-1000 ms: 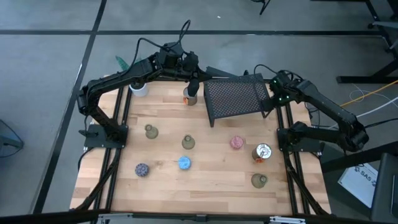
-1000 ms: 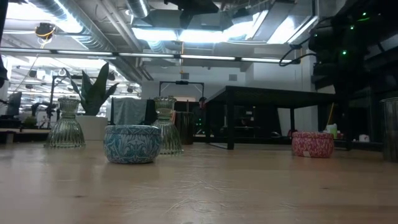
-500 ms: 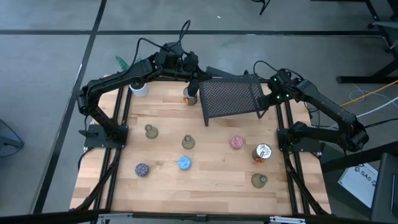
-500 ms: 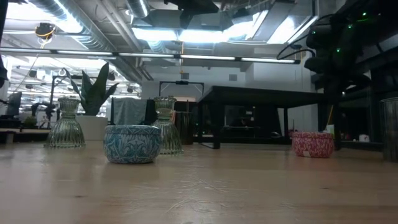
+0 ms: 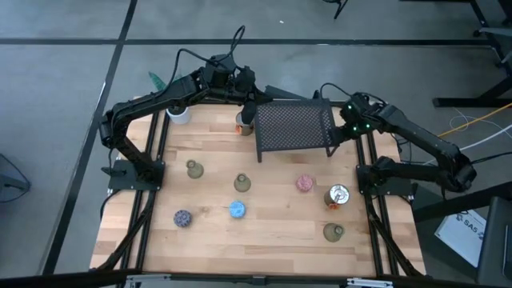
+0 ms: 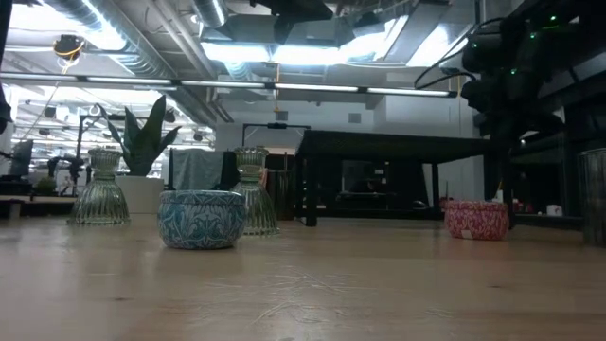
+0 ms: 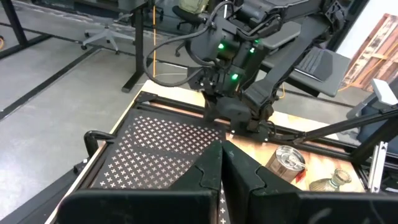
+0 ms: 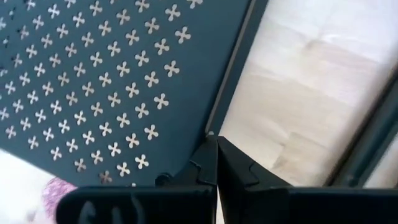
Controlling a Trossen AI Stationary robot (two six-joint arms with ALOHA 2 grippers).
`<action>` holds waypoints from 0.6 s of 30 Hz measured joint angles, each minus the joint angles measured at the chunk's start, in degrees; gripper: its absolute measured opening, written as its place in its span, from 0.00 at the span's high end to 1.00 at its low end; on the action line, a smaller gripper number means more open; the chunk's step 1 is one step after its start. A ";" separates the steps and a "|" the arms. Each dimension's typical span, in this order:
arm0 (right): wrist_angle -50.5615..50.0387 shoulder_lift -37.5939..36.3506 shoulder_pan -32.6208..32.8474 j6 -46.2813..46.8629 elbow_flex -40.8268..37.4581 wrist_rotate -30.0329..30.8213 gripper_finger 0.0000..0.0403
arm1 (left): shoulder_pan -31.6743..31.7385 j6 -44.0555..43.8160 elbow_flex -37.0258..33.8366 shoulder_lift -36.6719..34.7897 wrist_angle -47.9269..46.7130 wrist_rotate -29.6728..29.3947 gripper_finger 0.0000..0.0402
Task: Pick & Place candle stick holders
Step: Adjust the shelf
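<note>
Six small candle stick holders [image 5: 238, 210] upright, scattered across the table [image 5: 280, 232].

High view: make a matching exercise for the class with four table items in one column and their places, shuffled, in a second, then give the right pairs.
Items:
1. blue holder
2. pink holder
3. black mesh rack
4. speckled purple holder

Places:
A. far edge of the table, between the two arms
B. near-left area
C. right of centre, beside the silvery can
D. near the middle, well back from the front edge

Pairs: 1-D, 2-C, 3-A, 4-B
</note>
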 joint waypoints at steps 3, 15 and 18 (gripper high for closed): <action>-0.20 0.05 1.94 1.35 0.00 -0.66 1.00 | 0.00 0.01 0.00 -0.02 0.02 0.01 1.00; -0.77 0.05 7.58 4.25 0.00 -1.96 1.00 | 0.00 0.00 0.00 -0.02 0.02 0.00 1.00; -1.70 0.00 7.78 5.10 0.00 0.49 1.00 | 0.00 -0.07 0.00 -0.02 0.01 0.00 1.00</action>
